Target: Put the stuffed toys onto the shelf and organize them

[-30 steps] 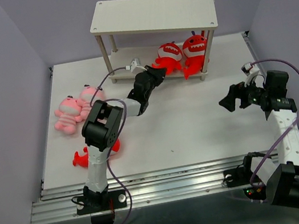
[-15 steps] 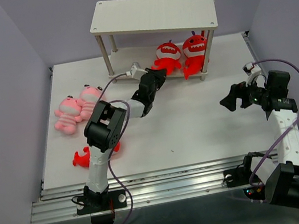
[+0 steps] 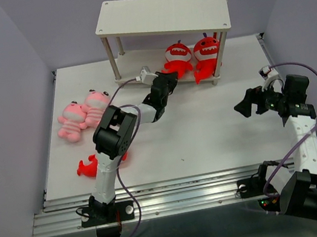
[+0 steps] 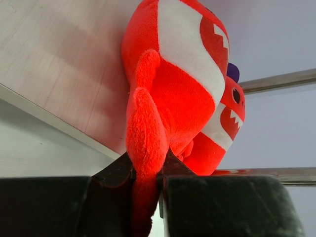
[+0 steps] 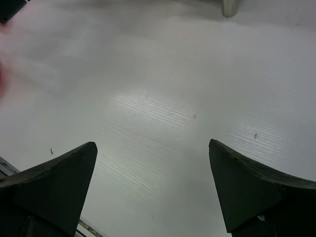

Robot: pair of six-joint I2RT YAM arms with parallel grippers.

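Presently we find two red sharks (image 3: 177,57) (image 3: 206,50) on the shelf (image 3: 162,16), one pinched by a limb in the left gripper (image 4: 146,170), the right gripper (image 3: 244,103) wide and empty, and two pink toys (image 3: 73,119) (image 3: 95,101) and a third shark (image 3: 87,166) outstanding.

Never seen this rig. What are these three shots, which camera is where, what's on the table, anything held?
Two robot arms are bolted at the near edge of a white table, each with a two-finger gripper. The wide picture looks down from above and behind; the other two come from wrist cameras, each showing its own fingers. At the back stands a two-tier shelf; on its lower board sit the left red toy and the right red toy. The left gripper is shut on a limb of the left red toy. The right gripper hangs open and empty above bare table. A pink toy and a second pink toy lie at the left; a third red toy lies partly hidden under the left arm.
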